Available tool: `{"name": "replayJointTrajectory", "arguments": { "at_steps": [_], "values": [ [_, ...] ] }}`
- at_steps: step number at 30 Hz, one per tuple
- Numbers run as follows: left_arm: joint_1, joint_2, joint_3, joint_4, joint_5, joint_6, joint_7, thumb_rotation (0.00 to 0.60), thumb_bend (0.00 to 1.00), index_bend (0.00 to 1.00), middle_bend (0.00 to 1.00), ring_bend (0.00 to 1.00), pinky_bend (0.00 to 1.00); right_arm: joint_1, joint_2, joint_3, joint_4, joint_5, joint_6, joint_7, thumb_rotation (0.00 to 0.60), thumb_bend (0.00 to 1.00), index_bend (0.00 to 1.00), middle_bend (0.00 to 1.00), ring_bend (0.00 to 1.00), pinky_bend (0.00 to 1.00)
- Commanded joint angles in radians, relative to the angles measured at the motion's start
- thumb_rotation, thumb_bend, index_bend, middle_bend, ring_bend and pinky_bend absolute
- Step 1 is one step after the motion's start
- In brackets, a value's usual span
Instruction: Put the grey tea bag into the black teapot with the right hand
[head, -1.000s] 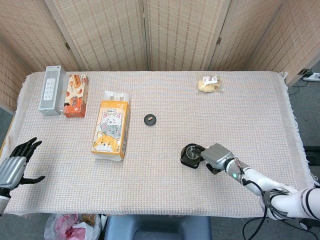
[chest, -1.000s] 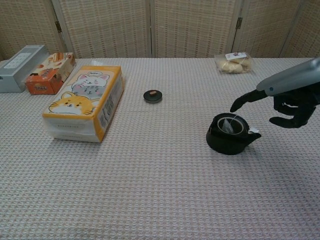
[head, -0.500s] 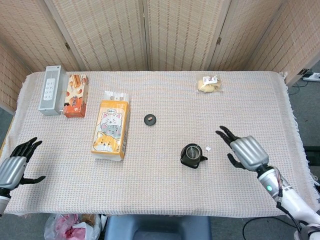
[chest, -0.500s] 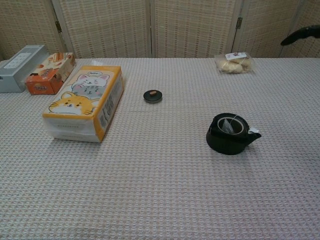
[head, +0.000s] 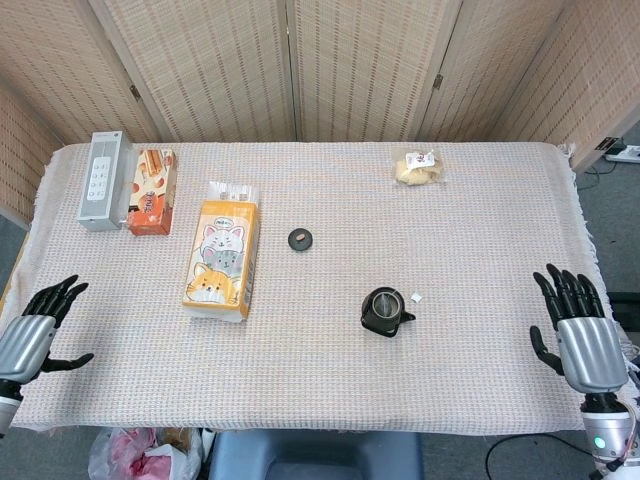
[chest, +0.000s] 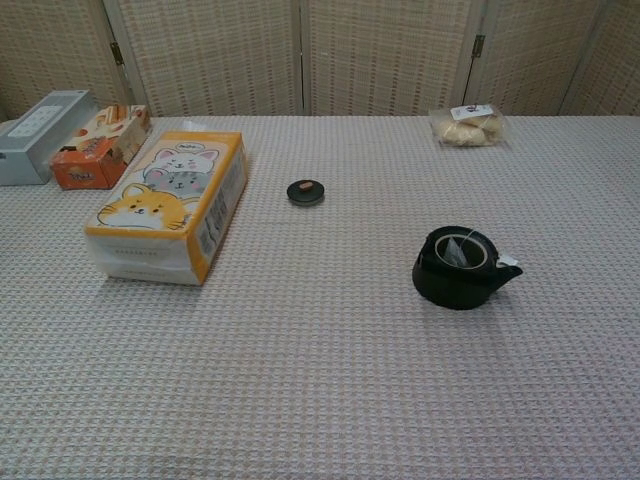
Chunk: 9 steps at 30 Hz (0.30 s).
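Note:
The black teapot (head: 383, 311) (chest: 459, 268) stands lidless right of the table's middle. The grey tea bag (chest: 458, 251) lies inside it, its white tag (head: 416, 297) (chest: 507, 261) hanging out by the spout. My right hand (head: 580, 336) is at the table's right front edge, far from the pot, fingers spread and empty. My left hand (head: 30, 334) hovers off the left front corner, fingers apart, holding nothing. Neither hand shows in the chest view.
A small black lid (head: 301, 238) (chest: 306, 191) lies behind the pot. An orange cat-print tissue pack (head: 222, 259) (chest: 170, 203) sits left of centre. A snack box (head: 150, 191) and grey box (head: 103, 179) are far left. A bagged bun (head: 419, 167) (chest: 465, 125) is at the back.
My right hand let go at the teapot and drew back to the table's right front edge, leaving the chest view. The tea bag stays in the pot. The left hand barely moved.

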Motion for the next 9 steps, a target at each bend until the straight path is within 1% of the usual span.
{"name": "replayJointTrajectory", "arguments": {
  "at_steps": [1,5,9],
  "values": [
    [0.01,0.001,0.005,-0.008,0.011,0.02,0.014,0.6,0.14,0.01,0.0,0.0,0.09,-0.028,0.002,0.025,0.027,-0.039,-0.019,0.063,0.6,0.4,0.0,0.0,0.0,0.0],
    [0.016,-0.002,0.006,-0.012,0.006,0.024,0.031,0.6,0.14,0.01,0.0,0.0,0.09,-0.04,0.005,0.04,0.035,-0.06,-0.033,0.07,0.6,0.4,0.0,0.0,0.0,0.0],
    [0.012,-0.005,0.005,-0.012,-0.007,0.009,0.038,0.6,0.14,0.01,0.0,0.0,0.09,-0.045,0.009,0.068,0.034,-0.055,-0.065,0.071,0.6,0.4,0.0,0.0,0.0,0.0]
  ]
}}
